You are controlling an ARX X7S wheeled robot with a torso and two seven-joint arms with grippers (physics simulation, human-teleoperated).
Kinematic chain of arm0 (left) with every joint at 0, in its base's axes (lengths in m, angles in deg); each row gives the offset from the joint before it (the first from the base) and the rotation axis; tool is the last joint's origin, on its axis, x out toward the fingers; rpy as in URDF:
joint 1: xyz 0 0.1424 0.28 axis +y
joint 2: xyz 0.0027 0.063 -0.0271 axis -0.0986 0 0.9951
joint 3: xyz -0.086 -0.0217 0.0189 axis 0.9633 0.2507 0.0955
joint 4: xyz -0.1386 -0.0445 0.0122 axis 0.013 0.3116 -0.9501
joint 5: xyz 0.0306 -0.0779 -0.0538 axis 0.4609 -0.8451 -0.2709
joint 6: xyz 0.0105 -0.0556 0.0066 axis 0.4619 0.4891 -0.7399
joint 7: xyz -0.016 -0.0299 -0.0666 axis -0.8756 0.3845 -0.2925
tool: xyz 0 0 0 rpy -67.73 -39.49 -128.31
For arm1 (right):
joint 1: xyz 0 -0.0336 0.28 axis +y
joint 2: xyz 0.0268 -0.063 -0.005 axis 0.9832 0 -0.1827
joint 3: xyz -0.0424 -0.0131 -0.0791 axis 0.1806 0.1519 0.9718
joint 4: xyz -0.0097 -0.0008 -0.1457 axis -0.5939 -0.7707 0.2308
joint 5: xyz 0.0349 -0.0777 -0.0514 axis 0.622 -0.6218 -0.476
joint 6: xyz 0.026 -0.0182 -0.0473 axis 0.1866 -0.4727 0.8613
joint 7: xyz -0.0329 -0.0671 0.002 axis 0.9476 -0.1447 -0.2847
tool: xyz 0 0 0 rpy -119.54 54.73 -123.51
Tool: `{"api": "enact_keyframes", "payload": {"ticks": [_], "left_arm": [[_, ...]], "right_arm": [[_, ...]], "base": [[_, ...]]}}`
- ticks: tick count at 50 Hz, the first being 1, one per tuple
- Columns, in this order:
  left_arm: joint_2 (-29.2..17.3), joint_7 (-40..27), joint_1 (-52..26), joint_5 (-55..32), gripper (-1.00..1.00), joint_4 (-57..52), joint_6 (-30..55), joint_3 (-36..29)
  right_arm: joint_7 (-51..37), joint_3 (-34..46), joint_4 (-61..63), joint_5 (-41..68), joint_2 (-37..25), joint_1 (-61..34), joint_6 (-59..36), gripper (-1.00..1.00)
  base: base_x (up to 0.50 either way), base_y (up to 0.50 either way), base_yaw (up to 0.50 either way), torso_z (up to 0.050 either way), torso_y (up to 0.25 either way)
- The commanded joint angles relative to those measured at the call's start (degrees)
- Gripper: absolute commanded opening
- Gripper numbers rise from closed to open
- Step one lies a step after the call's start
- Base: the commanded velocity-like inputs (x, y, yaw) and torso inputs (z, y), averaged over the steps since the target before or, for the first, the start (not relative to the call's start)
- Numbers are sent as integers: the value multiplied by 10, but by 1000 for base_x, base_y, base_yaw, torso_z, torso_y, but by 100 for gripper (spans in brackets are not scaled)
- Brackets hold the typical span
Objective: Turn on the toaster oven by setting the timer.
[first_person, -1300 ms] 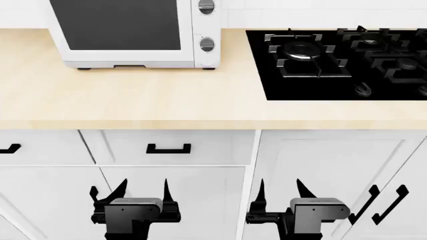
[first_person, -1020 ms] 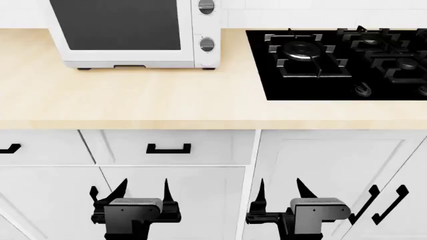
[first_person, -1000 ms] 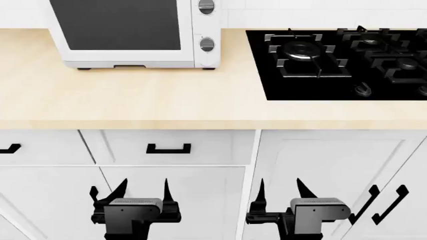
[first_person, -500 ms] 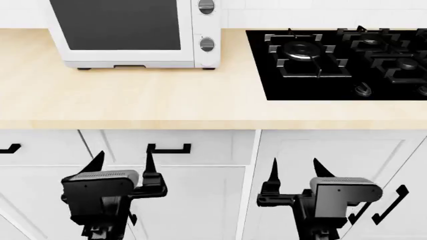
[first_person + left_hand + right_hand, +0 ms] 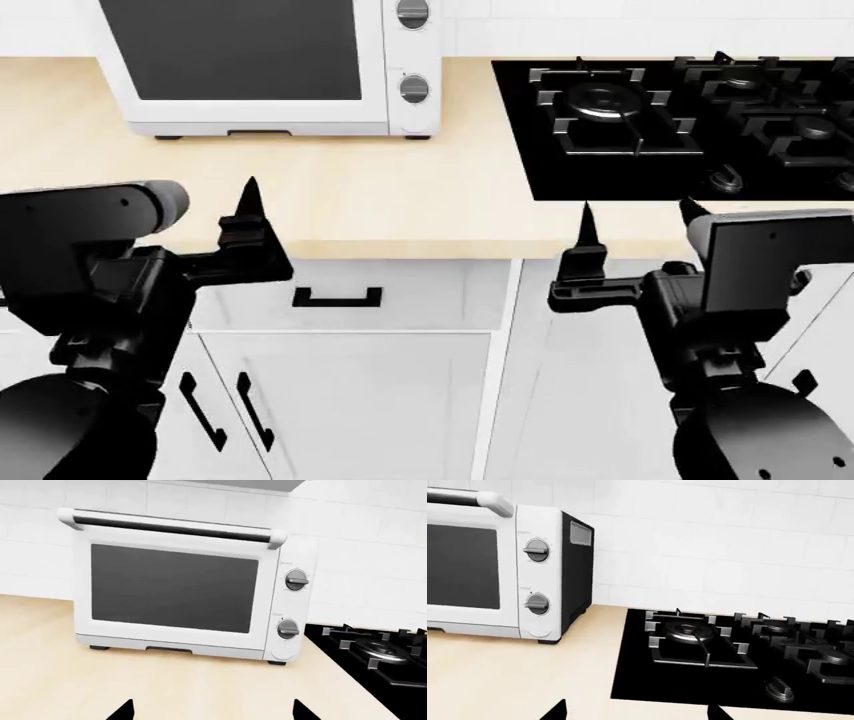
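Observation:
The white toaster oven (image 5: 254, 60) stands at the back left of the counter, with a dark glass door and a silver bar handle (image 5: 173, 527). The timer (image 5: 415, 88) is the lower silver knob on its side panel, below the upper knob (image 5: 412, 13). The timer also shows in the left wrist view (image 5: 287, 628) and the right wrist view (image 5: 537, 603). My left gripper (image 5: 200, 215) is open and empty at the counter's front edge, well short of the oven. My right gripper (image 5: 637, 225) is open and empty at the front edge, by the hob's near corner.
A black gas hob (image 5: 681, 120) with burners and small knobs fills the counter's right side. The light wooden countertop (image 5: 334, 190) lies between the grippers and the oven. White drawers and doors with black handles (image 5: 336, 297) are below. A tiled wall (image 5: 714, 540) is behind.
Both arms have risen from in front of the cabinet doors to the counter's front edge. The left gripper has spread to the left, the right to the right. Both stay open.

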Motion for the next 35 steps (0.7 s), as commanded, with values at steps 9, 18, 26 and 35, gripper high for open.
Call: {"api": "enact_keyframes", "payload": {"ticks": [9,18,26,35], "left_arm": [[-71,-119,-142,-170,100,75,108,0],[-87,-146,-164,-220,100,79,114,-2],[-103,-123,-115,-200,100,65,60,-19],[-108,-130,-114,-207,100,67,53,-23]], "right_arm": [[-17,10,-1,19,-21,-185,-140,100],[-20,19,-19,15,-24,-200,-122,100],[-6,2,-10,29,-19,-169,-105,100],[-8,2,-11,32,-20,-169,-105,100]], "base": [[0,0,0,0,0],[0,0,0,0,0],[0,0,0,0,0],[0,0,0,0,0]]}}
